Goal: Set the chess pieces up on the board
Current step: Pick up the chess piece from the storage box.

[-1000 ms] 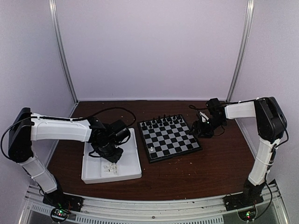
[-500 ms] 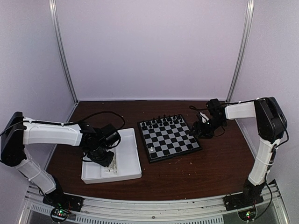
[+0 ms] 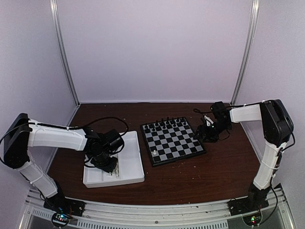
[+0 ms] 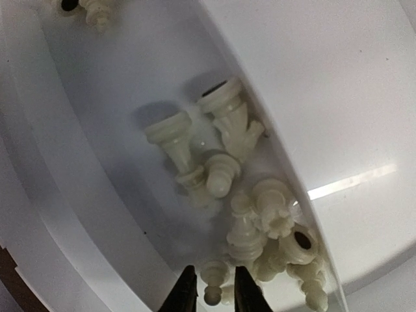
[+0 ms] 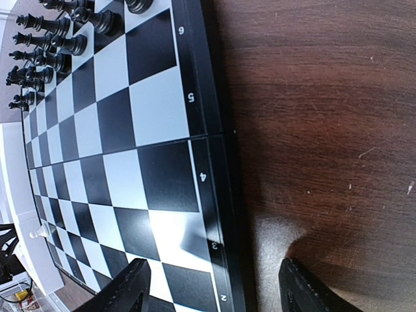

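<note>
Cream-white plastic chess pieces [image 4: 221, 175] lie jumbled in the tray [image 3: 133, 157] left of the board [image 3: 172, 140]. There the left claw [image 4: 212, 287] straddles one pawn [image 4: 212, 272]; I cannot tell whether it is gripped. Right of the board, the right claw [image 5: 218, 289] gapes, released.

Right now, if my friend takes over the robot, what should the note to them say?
Left end effector: down in the white tray, fingertips narrowly astride one small white chessman. I cannot tell if it is gripped.
Right end effector: open, empty, over the table beside the chessboard.
Things: a heap of white chessmen lies in the tray. The black chessmen stand along the board's far rows.
Done: one white piece stands on the board.
Left: nearly all the white ones need placing.
</note>
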`<state>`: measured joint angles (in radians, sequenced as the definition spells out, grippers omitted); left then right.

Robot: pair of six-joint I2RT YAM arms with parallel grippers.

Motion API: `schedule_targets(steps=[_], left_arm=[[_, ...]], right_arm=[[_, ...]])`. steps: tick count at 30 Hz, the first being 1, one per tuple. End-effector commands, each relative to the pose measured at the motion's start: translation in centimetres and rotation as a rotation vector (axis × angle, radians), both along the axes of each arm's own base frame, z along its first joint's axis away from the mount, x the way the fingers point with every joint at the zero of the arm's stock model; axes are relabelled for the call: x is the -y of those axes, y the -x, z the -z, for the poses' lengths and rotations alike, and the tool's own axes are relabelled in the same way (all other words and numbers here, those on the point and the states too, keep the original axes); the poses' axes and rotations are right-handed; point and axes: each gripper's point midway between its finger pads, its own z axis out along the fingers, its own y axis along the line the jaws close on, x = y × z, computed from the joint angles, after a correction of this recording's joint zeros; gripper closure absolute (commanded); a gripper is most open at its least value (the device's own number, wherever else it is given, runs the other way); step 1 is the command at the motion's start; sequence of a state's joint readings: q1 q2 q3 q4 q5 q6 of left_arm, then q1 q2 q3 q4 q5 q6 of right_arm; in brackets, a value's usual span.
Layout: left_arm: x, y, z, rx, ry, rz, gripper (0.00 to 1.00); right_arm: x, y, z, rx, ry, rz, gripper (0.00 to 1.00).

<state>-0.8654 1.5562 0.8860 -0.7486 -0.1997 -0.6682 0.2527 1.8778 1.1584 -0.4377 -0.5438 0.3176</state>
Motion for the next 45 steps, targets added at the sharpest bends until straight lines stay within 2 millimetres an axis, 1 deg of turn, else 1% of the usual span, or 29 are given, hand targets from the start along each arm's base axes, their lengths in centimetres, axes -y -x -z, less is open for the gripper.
schedule_targets(steps=[1, 5, 9, 12, 15, 19, 22, 27, 31, 34, 37, 38, 40, 42, 45], left_arm=[[0.0, 0.0, 0.5, -0.010, 0.010, -0.021, 0.79], [-0.4, 0.2, 0.3, -0.013, -0.004, -0.030, 0.80], [-0.7, 0.3, 0.1, -0.009, -0.008, -0.033, 0.85], [-0.8, 0.4, 0.0, -0.016, -0.016, -0.035, 0.86], [-1.0, 0.6, -0.2, -0.025, -0.028, -0.037, 0.86], [-1.1, 0.8, 0.1, -0.036, -0.034, -0.037, 0.81], [-1.2, 0.8, 0.3, -0.041, -0.039, -0.038, 0.81], [-1.1, 0.7, 0.1, -0.035, -0.037, -0.037, 0.88], [-1.1, 0.7, 0.0, -0.038, -0.041, -0.034, 0.97], [-0.7, 0.5, -1.2, -0.040, -0.033, -0.022, 0.97], [0.6, 0.2, -3.5, -0.034, -0.005, 0.007, 0.97], [1.0, -0.2, -4.5, -0.019, 0.003, 0.015, 0.97], [1.6, -0.5, -5.8, 0.001, 0.012, 0.030, 0.97], [2.8, -1.1, -7.5, 0.032, 0.046, 0.048, 0.97], [4.9, -1.8, -9.3, 0.066, 0.105, 0.093, 0.96]], right_arm=[[0.3, -0.1, -0.8, 0.031, 0.012, 0.007, 0.29], [0.3, -0.2, -0.7, 0.031, 0.012, 0.008, 0.29], [0.3, -0.3, -0.6, 0.030, 0.011, 0.007, 0.29], [0.3, -0.2, -0.5, 0.027, 0.012, 0.008, 0.29], [0.3, -0.2, -0.4, 0.027, 0.013, 0.009, 0.29], [0.3, -0.2, -0.3, 0.025, 0.012, 0.011, 0.29], [0.3, -0.2, -0.4, 0.026, 0.012, 0.011, 0.29], [0.3, -0.2, -0.4, 0.027, 0.013, 0.010, 0.29], [0.3, -0.2, -0.3, 0.025, 0.014, 0.012, 0.29], [0.4, -0.3, -0.3, 0.026, 0.015, 0.013, 0.29], [0.4, -0.4, -0.4, 0.029, 0.016, 0.014, 0.29], [0.4, -0.5, -0.5, 0.031, 0.016, 0.014, 0.29], [0.3, -0.6, -0.7, 0.035, 0.015, 0.013, 0.29], [0.3, -0.8, -0.9, 0.039, 0.016, 0.011, 0.29], [0.3, -0.9, -1.0, 0.043, 0.017, 0.011, 0.29]])
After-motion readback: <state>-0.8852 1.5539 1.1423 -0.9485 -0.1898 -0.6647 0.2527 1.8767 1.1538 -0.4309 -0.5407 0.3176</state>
